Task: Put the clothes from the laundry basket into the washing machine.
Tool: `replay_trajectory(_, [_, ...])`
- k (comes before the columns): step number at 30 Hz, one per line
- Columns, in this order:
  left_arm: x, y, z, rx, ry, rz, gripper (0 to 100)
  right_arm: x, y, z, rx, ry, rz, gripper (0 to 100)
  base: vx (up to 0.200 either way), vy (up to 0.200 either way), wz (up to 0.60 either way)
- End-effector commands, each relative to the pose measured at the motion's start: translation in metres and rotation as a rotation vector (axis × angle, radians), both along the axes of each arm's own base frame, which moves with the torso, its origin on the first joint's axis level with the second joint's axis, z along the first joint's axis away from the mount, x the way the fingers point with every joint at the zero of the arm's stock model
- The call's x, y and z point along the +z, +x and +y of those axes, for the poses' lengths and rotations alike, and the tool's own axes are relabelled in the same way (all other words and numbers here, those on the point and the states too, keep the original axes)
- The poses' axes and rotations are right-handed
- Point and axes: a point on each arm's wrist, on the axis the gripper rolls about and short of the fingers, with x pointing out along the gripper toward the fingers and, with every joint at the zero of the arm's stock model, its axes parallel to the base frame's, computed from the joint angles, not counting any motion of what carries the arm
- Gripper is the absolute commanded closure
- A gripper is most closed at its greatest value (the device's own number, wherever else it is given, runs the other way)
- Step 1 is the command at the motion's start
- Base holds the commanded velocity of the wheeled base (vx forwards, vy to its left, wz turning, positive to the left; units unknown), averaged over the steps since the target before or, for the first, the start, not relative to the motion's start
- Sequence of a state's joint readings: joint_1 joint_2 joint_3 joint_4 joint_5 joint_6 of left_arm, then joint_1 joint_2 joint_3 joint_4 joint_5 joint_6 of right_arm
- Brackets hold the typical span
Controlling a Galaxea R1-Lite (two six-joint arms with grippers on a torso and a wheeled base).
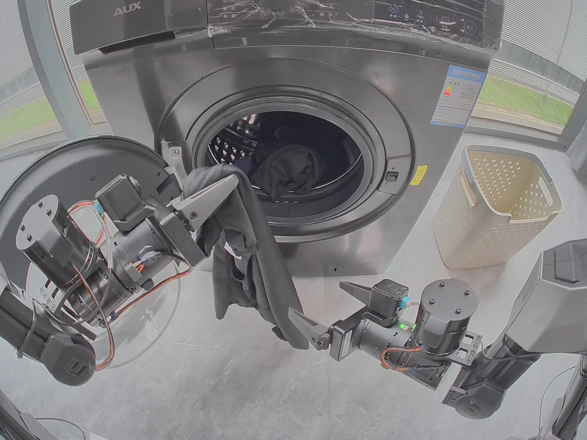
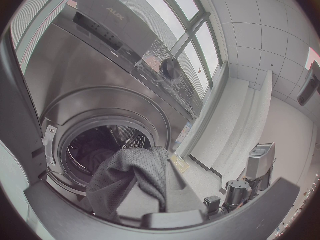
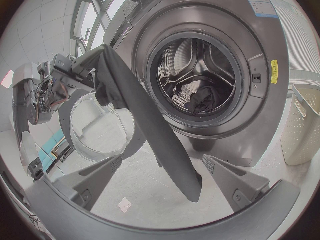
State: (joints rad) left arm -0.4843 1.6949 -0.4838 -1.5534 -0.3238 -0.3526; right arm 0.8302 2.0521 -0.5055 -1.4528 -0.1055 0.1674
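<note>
The washing machine stands with its round drum opening uncovered. A dark piece of clothing lies inside the drum. My left gripper is at the opening's left rim, shut on a long dark grey garment that hangs down towards the floor. In the left wrist view the garment drapes over the gripper. My right gripper is low in front of the machine and open. The garment's tail hangs between its fingers. The cream laundry basket stands to the right.
The machine's door is swung open to the left, behind my left arm, its glass bowl facing out. The basket sits on the floor close to the machine's right corner. Pale floor spreads in front.
</note>
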Motion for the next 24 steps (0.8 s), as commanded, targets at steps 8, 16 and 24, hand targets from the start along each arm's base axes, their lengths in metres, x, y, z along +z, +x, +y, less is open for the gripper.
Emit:
replay_trajectory(8, [0.01,0.009,0.0,0.057,-0.042,-0.03,100,-0.016,-0.011,0.027,0.085,0.006,-0.003,0,0.0,0.0,0.0])
replay_trajectory(16, [0.014,0.011,0.0,0.064,-0.05,-0.049,100,-0.042,-0.017,0.051,0.215,-0.013,0.036,0,0.0,0.0,0.0])
replay_trajectory(24, [0.013,0.01,0.001,0.065,-0.045,-0.044,100,-0.061,-0.003,0.084,0.244,0.03,0.053,0,0.0,0.0,0.0])
